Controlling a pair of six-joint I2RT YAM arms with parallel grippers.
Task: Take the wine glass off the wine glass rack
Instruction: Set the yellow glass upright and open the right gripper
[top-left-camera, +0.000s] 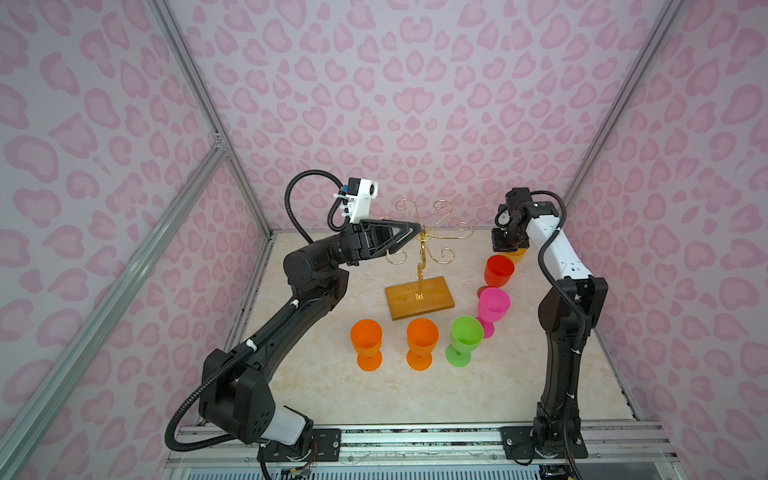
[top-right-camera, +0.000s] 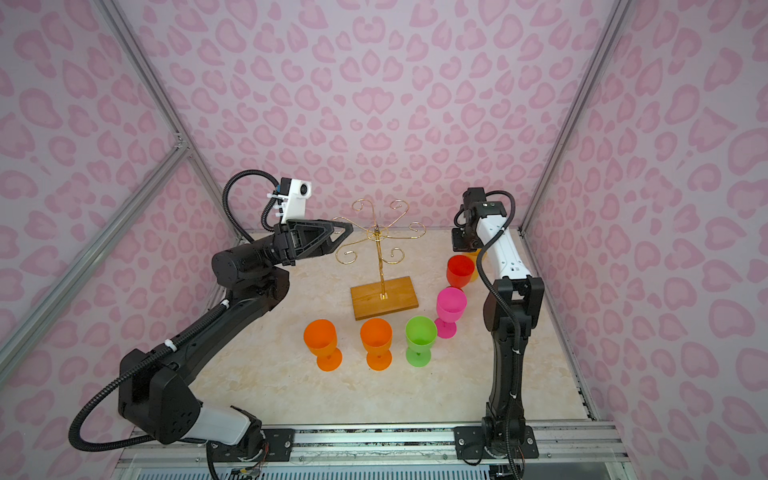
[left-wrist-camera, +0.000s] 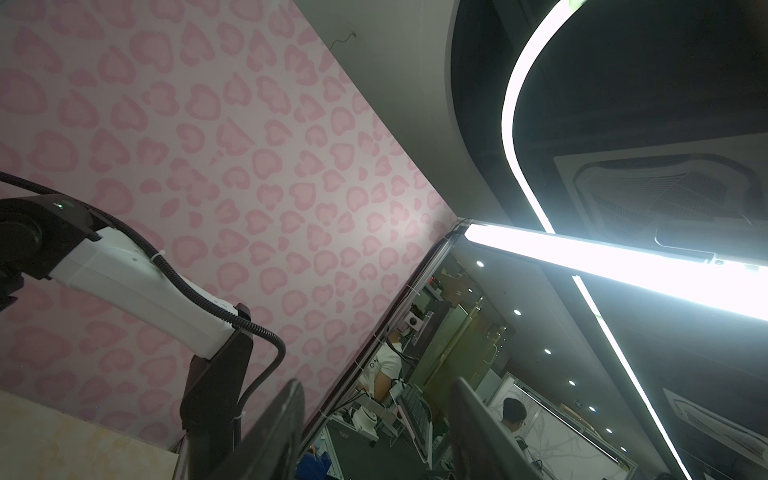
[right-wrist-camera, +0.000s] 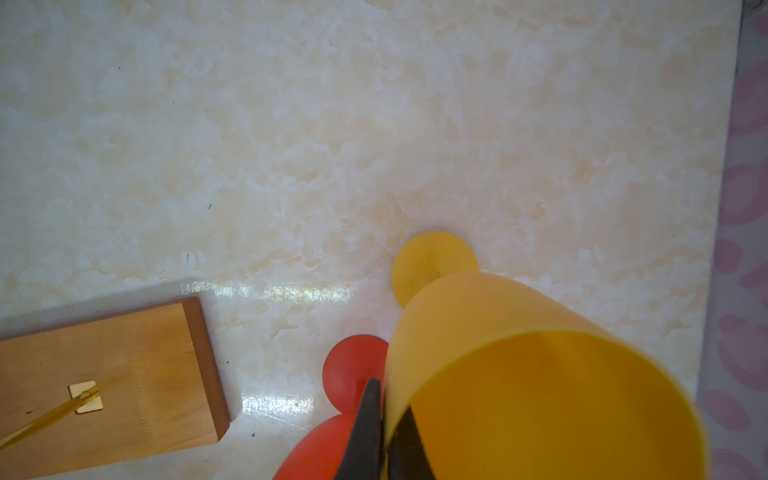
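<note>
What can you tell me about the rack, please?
The rack is thin gold wire: six curled arms spread from the top of a slim post fixed to a rectangular brown wooden base. It stands upright on the pale marbled table, towards the back. Nothing hangs on it. Coloured glasses stand in front and beside it, apart. The open left gripper is well above the level of its arms, not touching the wire.

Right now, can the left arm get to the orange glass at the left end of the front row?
Probably yes. The left gripper is open and empty well higher than the top of the rack, and that orange glass stands upright on the table, on that arm's side, with nothing between them.
</note>
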